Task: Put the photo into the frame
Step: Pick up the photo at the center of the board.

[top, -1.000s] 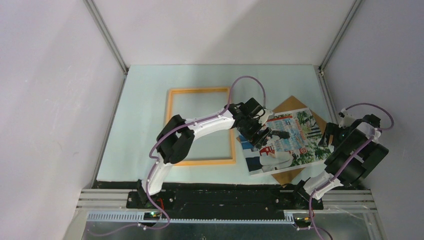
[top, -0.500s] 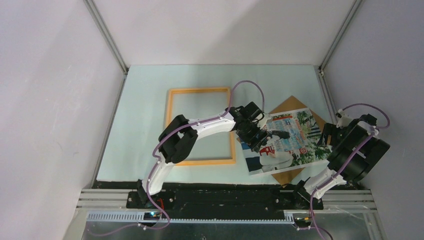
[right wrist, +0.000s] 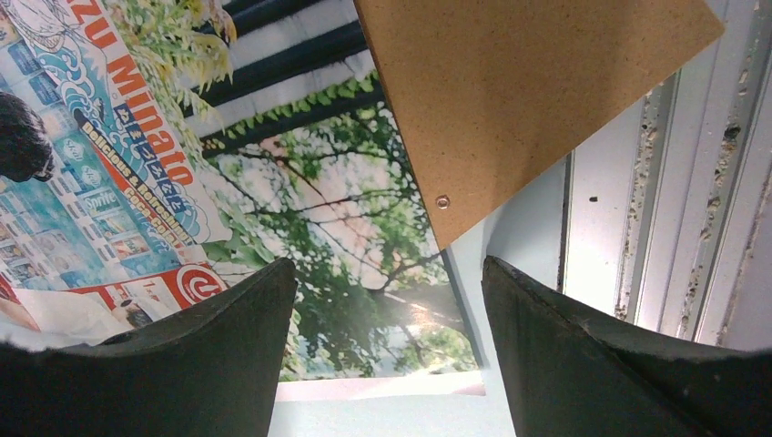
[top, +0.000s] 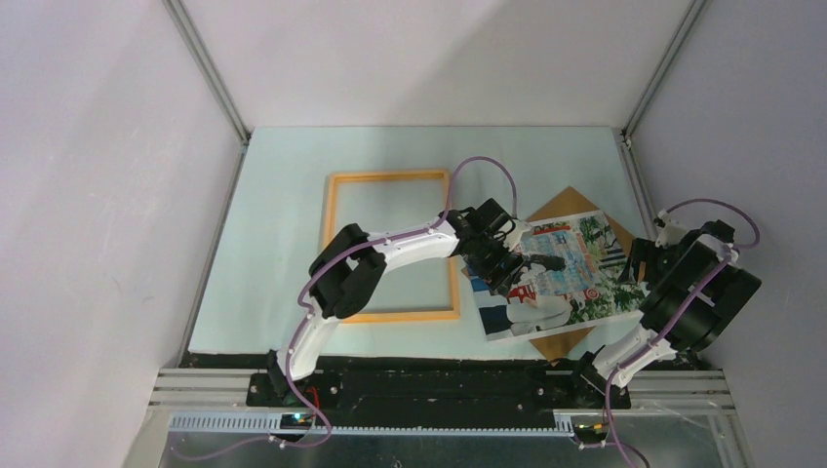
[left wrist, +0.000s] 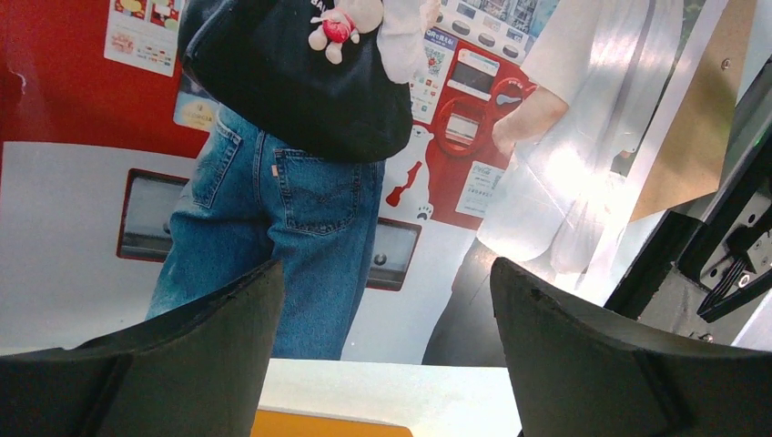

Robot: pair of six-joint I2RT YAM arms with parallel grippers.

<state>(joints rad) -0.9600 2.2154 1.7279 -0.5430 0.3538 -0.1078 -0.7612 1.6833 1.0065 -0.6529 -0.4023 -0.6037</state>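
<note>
The photo (top: 575, 283) lies tilted on the mat to the right of the frame (top: 390, 176), its glossy print face up. My left gripper (top: 522, 265) hovers low over the photo's left part, open. In the left wrist view the photo (left wrist: 300, 182) fills the picture, nothing sits between the jaws of the left gripper (left wrist: 384, 273), and a strip of the orange frame (left wrist: 309, 426) shows at the bottom. My right gripper (top: 636, 265) stands open at the photo's right edge. In the right wrist view the right gripper (right wrist: 387, 269) is over the photo's tree corner (right wrist: 346, 309).
A brown backing board (top: 566, 205) lies under the photo, its corners sticking out at the far and near sides; it also shows in the right wrist view (right wrist: 537, 100). The metal rail (right wrist: 665, 182) of the enclosure runs along the right. White walls close in three sides.
The left gripper has sunk slightly toward the photo and shifted a little left. The right wrist has stayed about where it was. Photo, board and frame lie as before.
</note>
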